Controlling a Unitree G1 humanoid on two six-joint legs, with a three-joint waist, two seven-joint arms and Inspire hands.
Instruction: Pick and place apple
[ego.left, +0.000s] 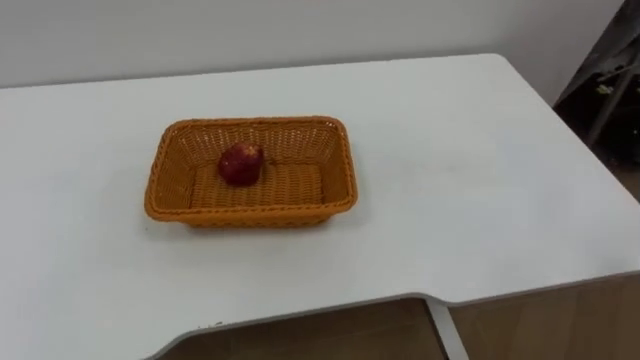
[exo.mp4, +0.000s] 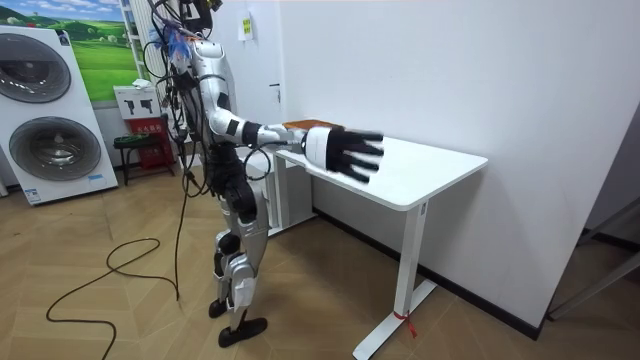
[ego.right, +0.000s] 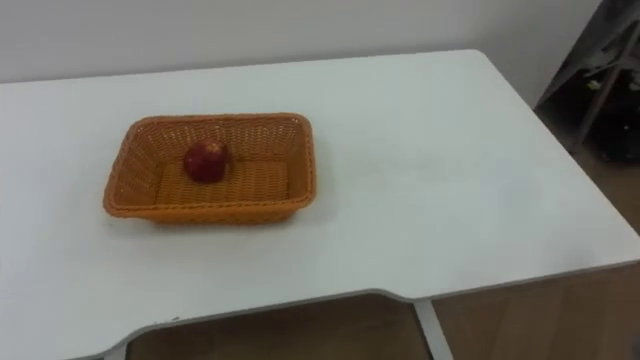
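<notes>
Right hand (exo.mp4: 345, 152), as far as the body tells me in the room view, hangs in the air with fingers straight and spread, holding nothing. It is on the room view's right of the basket (ego.left: 160, 165) and apart from it. The white bench (ego.left: 480, 180) carries the basket, which sits flat and well away from every edge, so nothing can slip off. The apple (ego.left: 241, 163) lies inside the basket, toward its far wall, where the woven sides keep it from rolling. I judge that the open hand suits a reach for the apple.
</notes>
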